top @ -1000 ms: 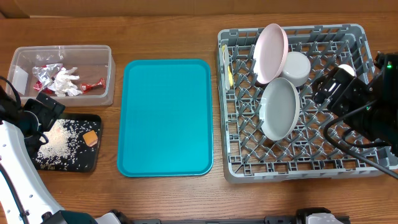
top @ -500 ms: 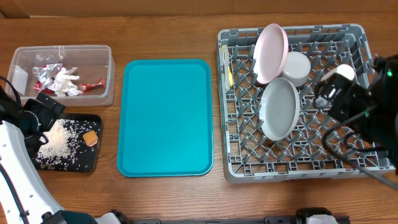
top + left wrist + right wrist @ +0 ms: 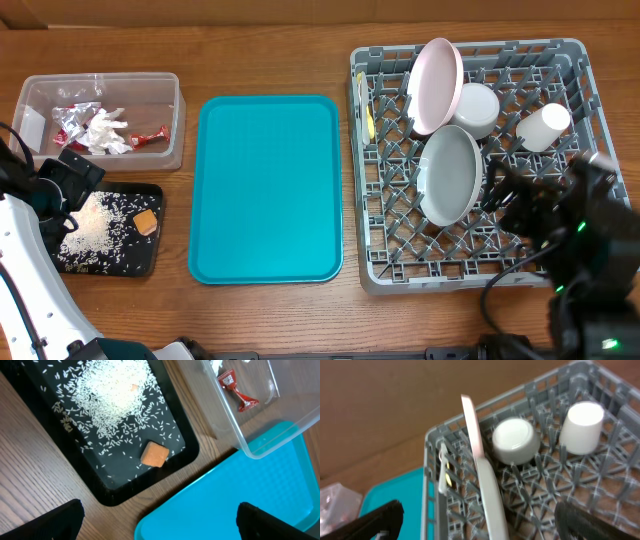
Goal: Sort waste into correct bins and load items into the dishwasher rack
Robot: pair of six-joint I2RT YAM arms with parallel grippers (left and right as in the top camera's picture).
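A robot lab: left arm [image 3: 25, 260] and right arm [image 3: 590, 240] at the near edge of a wooden table [image 3: 270, 40] carrying a rack [image 3: 356, 170].

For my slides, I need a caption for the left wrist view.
Rice and an orange cube lie in the black tray, beside the clear tub and teal tray.

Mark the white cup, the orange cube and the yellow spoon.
white cup [image 3: 545, 127], overhead view, mid-body.
orange cube [image 3: 154, 454], left wrist view, top face.
yellow spoon [image 3: 369, 121], overhead view, visible yellow strip.

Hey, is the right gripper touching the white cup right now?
Apart. The right wrist view shows the white cup standing in the rack, with clear space between it and the fingertips of the right gripper.
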